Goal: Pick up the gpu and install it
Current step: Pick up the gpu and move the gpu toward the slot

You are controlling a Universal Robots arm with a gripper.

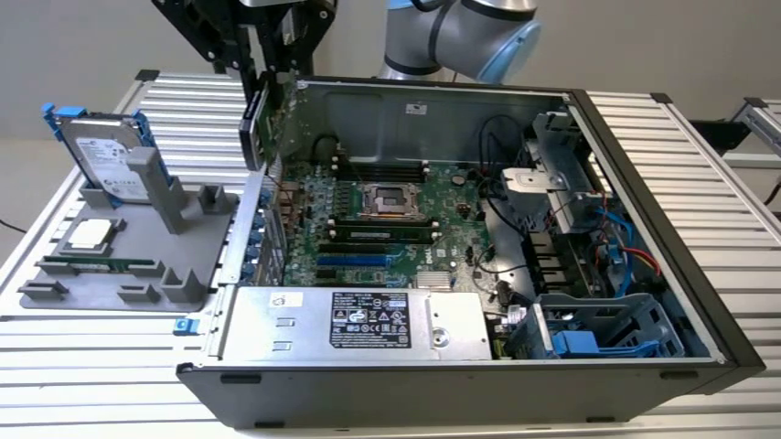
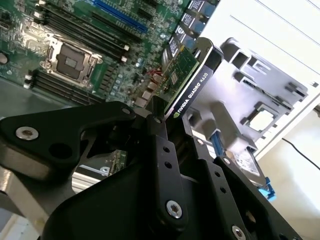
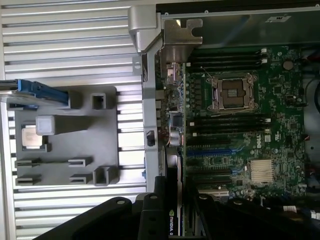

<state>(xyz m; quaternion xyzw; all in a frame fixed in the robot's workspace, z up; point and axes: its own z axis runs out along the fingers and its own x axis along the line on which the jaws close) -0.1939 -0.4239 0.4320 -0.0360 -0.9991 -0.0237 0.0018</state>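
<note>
The gpu (image 1: 254, 128) hangs upright, edge down, above the rear wall of the open computer case (image 1: 635, 183), on the exterior view's left. My gripper (image 1: 260, 78) is shut on its upper edge. In the second wrist view the gripper (image 2: 175, 125) clamps the gpu (image 2: 192, 75), with the green board on one face and the black shroud on the other. In the first wrist view the gpu (image 3: 173, 175) appears edge-on over the case wall, beside the motherboard (image 3: 240, 125) and its blue slots (image 3: 210, 150).
A grey holder tray (image 1: 110, 274) on the slatted table, at the exterior view's left, carries a hard drive with blue rails (image 1: 104, 155), a processor (image 1: 88, 233) and a memory stick (image 1: 104, 265). The case contains a power supply (image 1: 354, 320), cables (image 1: 610, 238) and a drive cage (image 1: 598, 329).
</note>
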